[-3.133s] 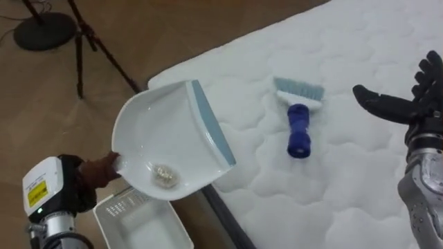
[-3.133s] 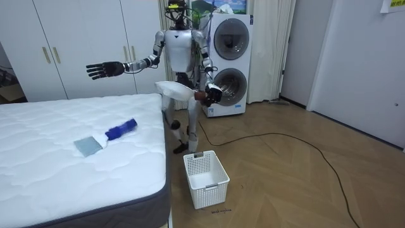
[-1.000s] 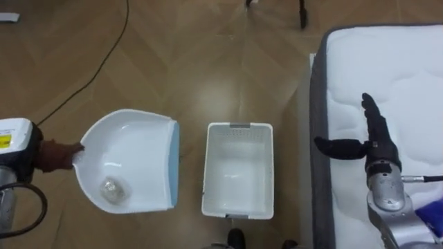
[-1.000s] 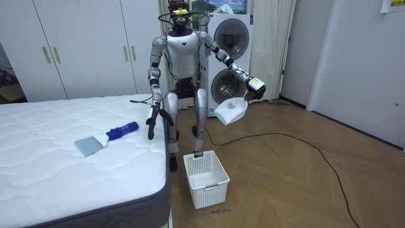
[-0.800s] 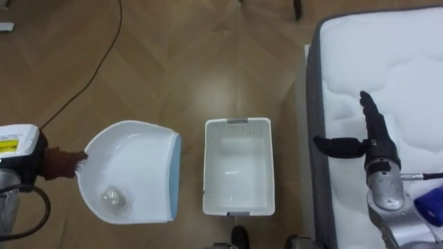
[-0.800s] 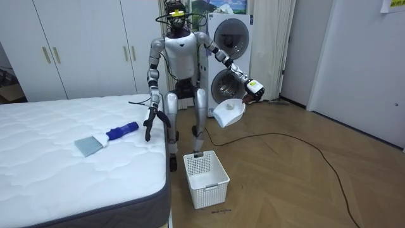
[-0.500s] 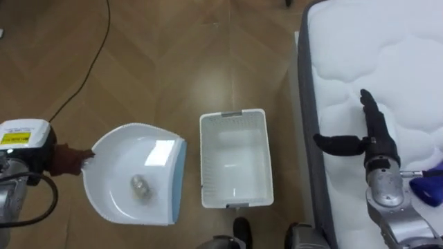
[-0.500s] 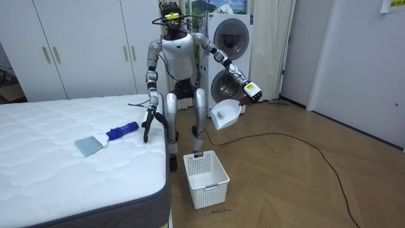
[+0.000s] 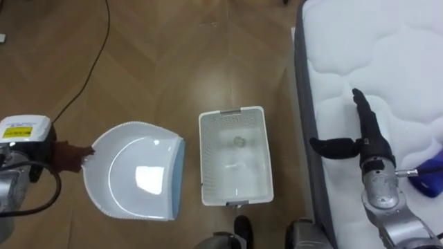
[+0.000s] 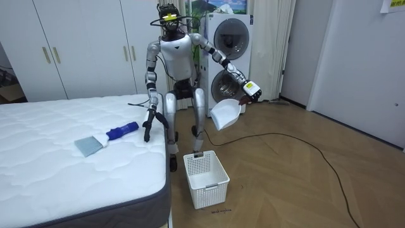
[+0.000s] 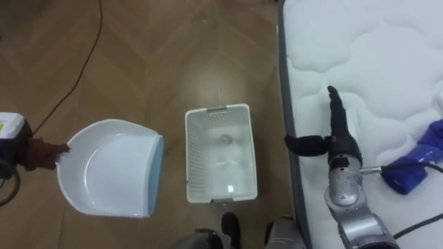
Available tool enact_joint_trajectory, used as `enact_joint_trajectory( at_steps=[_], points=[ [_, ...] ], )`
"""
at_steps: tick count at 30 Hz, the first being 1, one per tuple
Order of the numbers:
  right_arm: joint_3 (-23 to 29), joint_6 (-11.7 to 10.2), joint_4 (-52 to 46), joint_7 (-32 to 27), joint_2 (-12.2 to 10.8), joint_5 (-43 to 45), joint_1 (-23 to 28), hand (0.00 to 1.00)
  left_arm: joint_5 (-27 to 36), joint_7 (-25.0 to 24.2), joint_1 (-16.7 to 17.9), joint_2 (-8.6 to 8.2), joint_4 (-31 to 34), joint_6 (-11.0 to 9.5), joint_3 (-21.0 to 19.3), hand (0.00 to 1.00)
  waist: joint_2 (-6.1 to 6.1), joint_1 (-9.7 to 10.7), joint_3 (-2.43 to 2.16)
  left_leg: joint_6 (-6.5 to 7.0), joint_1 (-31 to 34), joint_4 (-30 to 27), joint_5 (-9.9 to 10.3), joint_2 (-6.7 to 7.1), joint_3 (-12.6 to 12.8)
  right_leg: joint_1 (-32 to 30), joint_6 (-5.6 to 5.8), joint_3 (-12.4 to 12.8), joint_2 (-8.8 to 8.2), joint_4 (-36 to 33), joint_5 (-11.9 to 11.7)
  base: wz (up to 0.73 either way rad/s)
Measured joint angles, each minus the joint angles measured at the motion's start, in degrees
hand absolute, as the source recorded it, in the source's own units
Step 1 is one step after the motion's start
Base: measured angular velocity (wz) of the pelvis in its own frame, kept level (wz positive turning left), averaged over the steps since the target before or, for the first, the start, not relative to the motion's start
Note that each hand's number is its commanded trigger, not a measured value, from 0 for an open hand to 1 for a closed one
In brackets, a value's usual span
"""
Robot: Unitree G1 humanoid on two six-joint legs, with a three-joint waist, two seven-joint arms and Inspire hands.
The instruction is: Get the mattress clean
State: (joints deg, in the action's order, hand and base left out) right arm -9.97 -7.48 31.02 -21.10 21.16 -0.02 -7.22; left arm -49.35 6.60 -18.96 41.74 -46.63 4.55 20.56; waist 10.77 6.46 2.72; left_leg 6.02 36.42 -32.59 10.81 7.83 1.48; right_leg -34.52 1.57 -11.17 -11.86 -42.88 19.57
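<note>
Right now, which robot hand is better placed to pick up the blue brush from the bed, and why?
The right robot hand: open, empty, over the mattress near the brush. The left robot hand grips the dustpan over the floor.

A silver-grey shell covers the chest, upper arms and thighs, with black at the joints and a dark head topped by a small yellow-green fitting. The right hand, the one over the bed, is black, on a rounded silver forearm with a thin dark cable alongside. The left hand, away from the bed, is black and grips the dustpan's reddish-brown handle; its back is white with a yellow label, and a black cable loops below.
</note>
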Motion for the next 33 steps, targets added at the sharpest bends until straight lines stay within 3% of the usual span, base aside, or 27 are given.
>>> enact_joint_trajectory(
  at_steps=[5, 13, 18, 24, 26, 27, 29, 31, 33],
  points=[
    [0.0, 0.0, -0.2, 0.0, 0.1, -0.2, 0.0, 0.0, 0.0, 0.0, -1.0, 0.15, -0.1, 0.0, 0.0, 1.0, 0.1, 0.0, -0.03, 0.0, 0.0, -0.2, 0.0, 0.0, 0.1, -0.1, 0.0, 0.1, -0.02, -0.3, 0.0, 0.0],
    [0.0, -0.6, -1.1, 0.0, 0.1, -0.9, 0.5, 0.0, 0.4, 0.0, -1.3, 2.48, -1.9, 0.0, 0.0, 1.0, 0.55, 0.6, -0.11, 0.0, 0.0, -0.4, 0.0, 0.04, 0.8, -0.7, 0.01, 1.0, -0.17, -1.3, 0.1, -0.02],
    [0.0, -0.7, -2.1, 0.0, 0.6, -1.7, 1.3, 0.0, 0.4, 0.1, -1.3, 2.51, -2.0, 0.0, 0.0, 1.0, 0.56, 1.0, -0.12, 0.01, -0.3, -0.8, 0.0, 0.04, 0.9, -0.7, 0.05, 1.8, 0.01, -1.8, 0.2, -0.01],
    [0.4, -1.1, -2.5, 0.6, 1.7, -4.7, 4.1, 0.0, 1.3, 1.2, 1.6, 2.43, -0.6, -0.4, -1.5, 1.0, -0.32, 1.1, -0.27, -0.05, -3.0, 0.0, -0.1, -0.46, 2.1, 1.4, -0.07, 4.1, 1.18, -0.2, 0.6, -0.15],
    [-0.2, -1.1, -2.6, 0.8, 1.6, -6.7, 5.5, 0.0, 3.3, 2.0, 4.2, 1.83, 0.8, -0.8, -3.0, 1.0, -1.8, -0.5, -0.77, -0.26, -5.4, 1.4, -0.1, -1.22, 3.3, 2.4, -0.2, 6.1, 2.5, 1.4, 0.1, -0.56],
    [-0.1, -1.1, -3.1, 0.8, 1.6, -7.6, 6.8, 0.0, 5.2, 2.0, 6.7, 1.6, 3.1, -1.4, -4.9, 1.0, -2.71, -1.9, -1.24, -0.71, -6.9, 2.2, 0.1, -2.01, 3.4, 3.5, -0.44, 7.6, 4.1, 3.2, -0.8, -0.85],
    [0.0, -1.1, -3.0, 0.6, 1.7, -9.1, 8.0, 0.0, 9.7, 2.4, 10.5, 0.33, 6.7, -2.6, -9.0, 1.0, -3.71, -3.4, -1.56, -1.21, -9.5, 3.6, 0.4, -3.43, 3.3, 6.4, -0.83, 9.0, 6.45, 6.9, -2.7, -0.79],
    [0.1, -1.1, -3.2, 0.2, 2.0, -11.3, 9.4, 0.0, 16.3, 4.0, 15.2, -3.11, 12.0, -3.5, -14.3, 1.0, -5.07, -5.3, -2.1, -1.65, -13.4, 6.0, 0.6, -4.37, 2.8, 10.3, -0.88, 12.0, 8.96, 11.6, -4.7, -0.73],
    [0.5, -1.1, -4.1, -0.1, 2.0, -12.6, 10.7, 0.0, 22.2, 4.2, 18.5, -5.56, 16.8, -4.0, -17.0, 1.0, -5.67, -6.0, -2.42, -1.96, -16.1, 7.5, 0.8, -5.04, 2.7, 13.4, -0.89, 13.1, 10.12, 15.1, -6.3, -0.56]
  ],
)
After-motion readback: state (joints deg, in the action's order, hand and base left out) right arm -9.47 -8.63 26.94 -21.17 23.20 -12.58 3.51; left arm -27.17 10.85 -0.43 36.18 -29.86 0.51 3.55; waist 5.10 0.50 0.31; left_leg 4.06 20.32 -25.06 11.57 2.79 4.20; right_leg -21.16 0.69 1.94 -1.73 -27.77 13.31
